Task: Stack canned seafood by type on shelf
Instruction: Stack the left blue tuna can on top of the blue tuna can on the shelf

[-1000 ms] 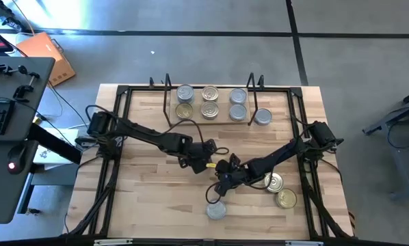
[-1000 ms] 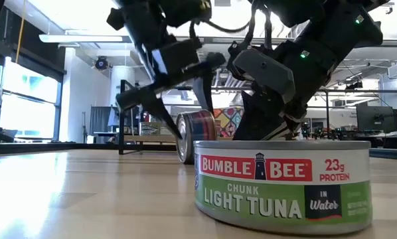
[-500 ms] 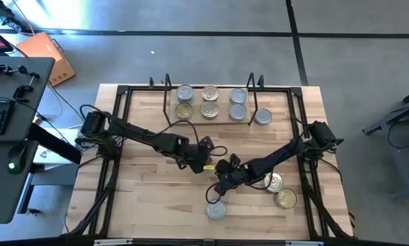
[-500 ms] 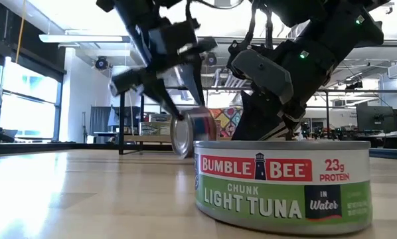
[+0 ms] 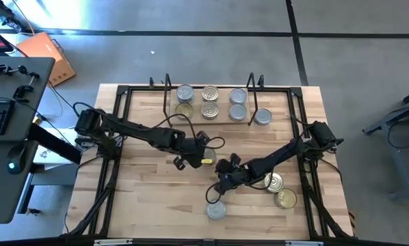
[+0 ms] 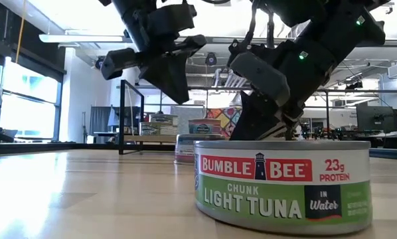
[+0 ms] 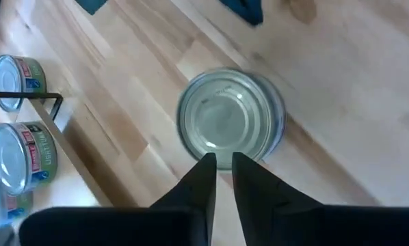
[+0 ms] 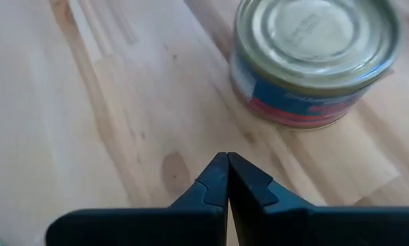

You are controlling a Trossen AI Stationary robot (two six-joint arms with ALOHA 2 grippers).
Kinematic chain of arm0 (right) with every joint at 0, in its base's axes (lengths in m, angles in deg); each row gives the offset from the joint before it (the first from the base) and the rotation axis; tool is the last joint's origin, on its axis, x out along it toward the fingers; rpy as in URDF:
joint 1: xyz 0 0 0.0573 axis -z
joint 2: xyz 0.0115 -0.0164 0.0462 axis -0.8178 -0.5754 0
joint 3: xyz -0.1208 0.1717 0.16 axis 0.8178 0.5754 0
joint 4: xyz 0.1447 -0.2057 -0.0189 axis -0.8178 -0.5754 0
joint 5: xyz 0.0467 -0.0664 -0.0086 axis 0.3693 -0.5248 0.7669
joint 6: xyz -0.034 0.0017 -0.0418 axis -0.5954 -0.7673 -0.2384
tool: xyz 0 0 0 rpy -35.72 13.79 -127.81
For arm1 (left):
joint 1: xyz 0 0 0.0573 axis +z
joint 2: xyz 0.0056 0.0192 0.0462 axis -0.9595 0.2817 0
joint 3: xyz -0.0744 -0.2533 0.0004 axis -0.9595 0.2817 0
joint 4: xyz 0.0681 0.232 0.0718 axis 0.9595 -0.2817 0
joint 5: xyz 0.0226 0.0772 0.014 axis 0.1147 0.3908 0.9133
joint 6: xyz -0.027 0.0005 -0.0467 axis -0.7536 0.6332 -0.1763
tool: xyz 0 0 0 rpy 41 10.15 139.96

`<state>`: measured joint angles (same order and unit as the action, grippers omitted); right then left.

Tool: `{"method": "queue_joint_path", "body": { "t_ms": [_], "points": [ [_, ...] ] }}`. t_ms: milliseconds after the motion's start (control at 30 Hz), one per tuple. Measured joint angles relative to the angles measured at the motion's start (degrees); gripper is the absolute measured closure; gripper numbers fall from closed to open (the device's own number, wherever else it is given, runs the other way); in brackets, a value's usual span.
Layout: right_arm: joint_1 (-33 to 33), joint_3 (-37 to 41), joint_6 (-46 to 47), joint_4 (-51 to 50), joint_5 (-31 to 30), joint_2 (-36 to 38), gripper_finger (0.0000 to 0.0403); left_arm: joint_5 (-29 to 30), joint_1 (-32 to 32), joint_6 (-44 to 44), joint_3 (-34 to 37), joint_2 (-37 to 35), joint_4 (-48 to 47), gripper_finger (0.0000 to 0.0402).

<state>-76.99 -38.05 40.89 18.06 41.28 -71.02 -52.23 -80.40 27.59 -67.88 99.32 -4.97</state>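
The counter (image 5: 143,198) carries everything, and at its far edge stands the shelf (image 5: 222,120), already holding six tins (image 5: 210,101) three abreast in two rows, with a seventh tin (image 5: 262,117) on the counter just beside its right upright. Both my arms reach in toward the middle of the counter. Loose tins are left to sort: two gold-toned ones (image 5: 280,190) near my right arm, the green-labelled tuna tin (image 6: 281,182) at the near edge, and a silver-topped tin (image 7: 228,126) lying flat on the wood right under my left gripper (image 7: 221,158). I judge the step in hand to be picking up that silver-topped tin for the shelf, and it is not yet gripped. My left jaws hang above it, drawn almost together with only a sliver between them and nothing in it. My right gripper (image 8: 226,158) waits low over the counter with its jaws pressed together and empty; a tin with a blue and red label (image 8: 314,55) sits just ahead. For the next move I need to spread my left jaws wider than the tin, come down so they straddle its rim, close on its sides, then carry it to the matching silver-topped stack.
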Motion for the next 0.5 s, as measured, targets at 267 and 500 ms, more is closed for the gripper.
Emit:
{"method": "queue_joint_path", "body": {
  "t_ms": [267, 500],
  "points": [
    [0.89, 0.02, 5.03, -6.28, -5.59, 0.03, 0.0403, -5.6, 3.48, -10.37, 2.47, 2.21, -0.52, 0.0372],
    [4.21, 0.02, 2.34, -3.19, -7.86, -2.54, 0.0403, -7.28, 4.54, -11.93, 9.45, 2.84, 11.28, 0.0399]
  ]
}}
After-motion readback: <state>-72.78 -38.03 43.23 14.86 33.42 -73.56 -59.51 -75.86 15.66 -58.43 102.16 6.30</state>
